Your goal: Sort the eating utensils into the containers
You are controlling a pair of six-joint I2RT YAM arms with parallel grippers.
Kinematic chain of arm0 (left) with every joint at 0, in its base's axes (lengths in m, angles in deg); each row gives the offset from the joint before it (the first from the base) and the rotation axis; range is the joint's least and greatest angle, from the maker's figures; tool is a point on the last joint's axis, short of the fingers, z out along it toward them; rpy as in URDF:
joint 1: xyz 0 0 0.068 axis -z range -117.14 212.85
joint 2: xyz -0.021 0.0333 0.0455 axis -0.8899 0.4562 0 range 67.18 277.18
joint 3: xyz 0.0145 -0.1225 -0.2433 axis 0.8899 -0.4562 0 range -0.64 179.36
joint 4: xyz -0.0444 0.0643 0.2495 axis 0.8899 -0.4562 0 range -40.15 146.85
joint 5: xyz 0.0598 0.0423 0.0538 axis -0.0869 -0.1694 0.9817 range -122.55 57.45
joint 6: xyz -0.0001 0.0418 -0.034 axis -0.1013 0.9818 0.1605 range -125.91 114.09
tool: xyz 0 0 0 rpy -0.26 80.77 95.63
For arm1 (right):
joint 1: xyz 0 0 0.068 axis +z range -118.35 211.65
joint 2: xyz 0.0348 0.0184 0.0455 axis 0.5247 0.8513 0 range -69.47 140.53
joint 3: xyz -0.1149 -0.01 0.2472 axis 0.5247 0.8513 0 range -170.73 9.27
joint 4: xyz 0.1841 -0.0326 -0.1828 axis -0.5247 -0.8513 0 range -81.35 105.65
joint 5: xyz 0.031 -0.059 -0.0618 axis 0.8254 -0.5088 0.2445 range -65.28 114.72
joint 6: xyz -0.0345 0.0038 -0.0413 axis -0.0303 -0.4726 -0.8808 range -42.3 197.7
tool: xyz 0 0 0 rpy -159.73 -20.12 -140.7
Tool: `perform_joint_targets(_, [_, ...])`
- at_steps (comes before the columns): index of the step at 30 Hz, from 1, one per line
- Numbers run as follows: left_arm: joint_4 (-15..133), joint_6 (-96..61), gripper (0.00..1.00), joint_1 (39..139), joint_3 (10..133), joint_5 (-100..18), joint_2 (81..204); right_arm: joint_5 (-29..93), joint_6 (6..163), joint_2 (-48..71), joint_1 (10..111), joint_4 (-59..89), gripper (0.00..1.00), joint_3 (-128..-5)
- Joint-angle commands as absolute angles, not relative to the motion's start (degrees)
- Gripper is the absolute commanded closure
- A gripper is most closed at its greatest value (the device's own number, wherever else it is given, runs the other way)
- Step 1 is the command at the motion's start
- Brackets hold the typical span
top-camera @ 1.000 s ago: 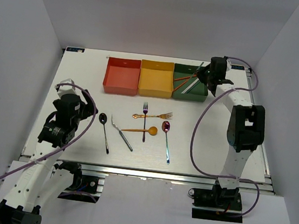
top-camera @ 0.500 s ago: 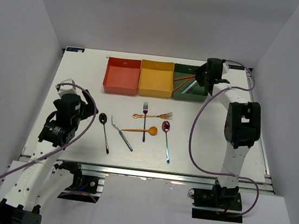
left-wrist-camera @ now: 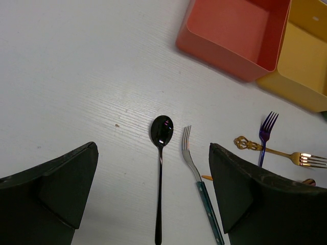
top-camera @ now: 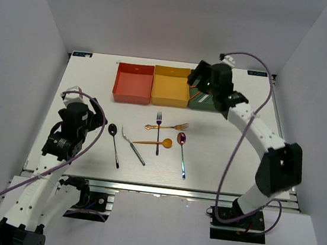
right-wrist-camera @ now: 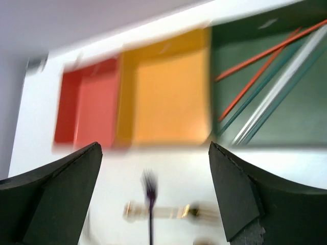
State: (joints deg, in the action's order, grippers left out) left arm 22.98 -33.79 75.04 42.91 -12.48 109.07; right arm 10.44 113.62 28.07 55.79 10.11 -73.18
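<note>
R fingers [right-wrist-camera: 51, 204] open, empty, abt over yellow box [right-wrist-camera: 168, 97] / green box [right-wrist-camera: 286, 112] seam. Gold fork [top-camera: 167, 126] lies nearward-left on worktop [top-camera: 224, 160], axis left-right; R arm nearer. L fingers [left-wrist-camera: 46, 199] open, empty; black spoon [left-wrist-camera: 160, 168] just ahead, axis near-far.

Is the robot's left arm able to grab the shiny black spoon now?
Probably yes. The open left gripper faces the shiny black metal spoon, which lies bare on the white table; the silver fork beside it is apart.

Red-orange box [top-camera: 133, 83], yellow box [top-camera: 171, 86], dark green box [right-wrist-camera: 291, 117]. Black spoon [top-camera: 114, 143], teal-handled silver fork [top-camera: 133, 146], purple fork [top-camera: 158, 132], gold fork [top-camera: 168, 126], orange spoon [top-camera: 155, 142], purple-iridescent spoon [top-camera: 181, 154]. White table [top-camera: 91, 78].
</note>
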Motion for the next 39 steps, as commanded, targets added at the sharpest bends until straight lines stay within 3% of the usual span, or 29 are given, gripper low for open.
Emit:
perform_joint_targets(1, [23.9,-33.3,0.02,75.2,43.6,-13.0,108.0,11.5,103.6,20.5,61.4,5.8,0.11,-62.4])
perform_joint_targets(3, [24.0,-33.3,0.02,75.2,43.5,-13.0,107.9,13.0,104.1,16.9,65.0,5.9,0.11,-55.5])
perform_joint_targets(10, [24.1,-33.3,0.02,75.2,43.4,-13.5,107.1,3.7,104.8,18.2,75.9,-3.4,0.12,-50.1])
perform_joint_targets(17, [24.1,-33.2,0.02,75.2,43.3,-13.7,106.6,8.6,104.9,24.6,76.8,-3.5,0.4,-49.2])
perform_joint_targets(27, [24.2,-33.2,0.02,75.4,43.2,-13.9,105.8,8.9,107.0,30.4,79.1,-4.6,0.61,-48.5])
perform_joint_targets(28, [24.3,-33.2,0.02,75.5,43.2,-13.9,105.6,8.2,107.2,30.7,79.5,-4.9,0.69,-48.0])
perform_joint_targets(30, [24.2,-33.2,0.02,75.5,43.1,-13.9,105.4,7.0,108.3,31.3,80.2,-6.7,0.75,-47.7])
perform_joint_targets(32, [24.2,-33.2,0.02,75.5,43.2,-13.9,105.3,5.8,109.0,32.4,80.7,-8.2,0.91,-47.2])
perform_joint_targets(37, [24.2,-33.2,0.02,75.6,43.1,-13.8,105.1,9.7,109.9,33.4,80.9,-5.6,0.91,-43.4])
perform_joint_targets(39, [24.2,-33.2,0.02,75.5,43.1,-13.8,105.1,12.1,110.0,33.4,80.9,-4.0,0.96,-41.5])
